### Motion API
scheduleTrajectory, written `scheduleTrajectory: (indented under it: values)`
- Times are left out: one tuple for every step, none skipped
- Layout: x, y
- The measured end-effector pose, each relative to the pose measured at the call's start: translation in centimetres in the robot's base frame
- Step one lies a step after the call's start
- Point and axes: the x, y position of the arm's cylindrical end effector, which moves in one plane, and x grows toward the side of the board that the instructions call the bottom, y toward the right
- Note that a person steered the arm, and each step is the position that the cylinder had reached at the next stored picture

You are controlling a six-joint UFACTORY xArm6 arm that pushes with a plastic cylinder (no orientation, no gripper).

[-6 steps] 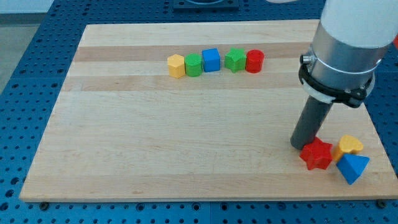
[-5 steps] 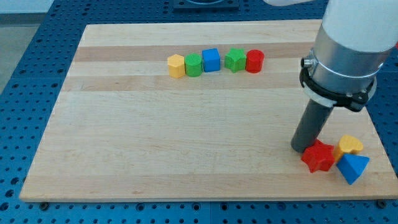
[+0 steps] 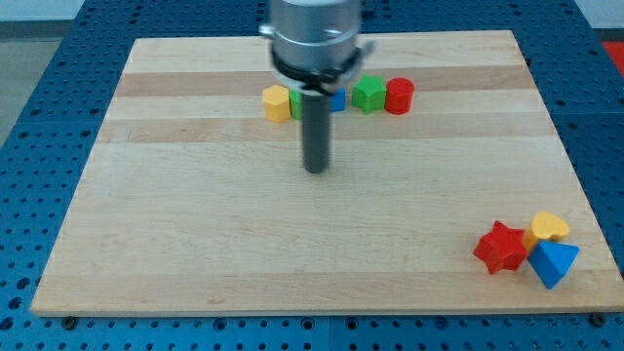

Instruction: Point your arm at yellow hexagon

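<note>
The yellow hexagon [image 3: 277,102] sits at the left end of a row of blocks near the view's top. My tip [image 3: 316,170] is moving low over the board below that row, a short way below and to the right of the yellow hexagon, not touching it. The rod and arm hide most of the green block and the blue block [image 3: 337,99] that stand just right of the hexagon.
A green block [image 3: 368,94] and a red cylinder [image 3: 399,96] end the row on the right. At the view's bottom right lie a red star [image 3: 498,247], a yellow heart [image 3: 549,229] and a blue triangle [image 3: 553,263], clustered near the wooden board's [image 3: 195,214] edge.
My tip has moved from beside the red star at the bottom right to the upper middle, just below the row. Only the red star has moved, slightly.
</note>
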Motion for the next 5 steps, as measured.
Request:
scheduleTrajectory:
  values:
    - [-2.9, -5.6]
    - [-5.0, -9.6]
    - [-7.8, -11.3]
    - [-11.4, -10.8]
    - [-12.2, -7.5]
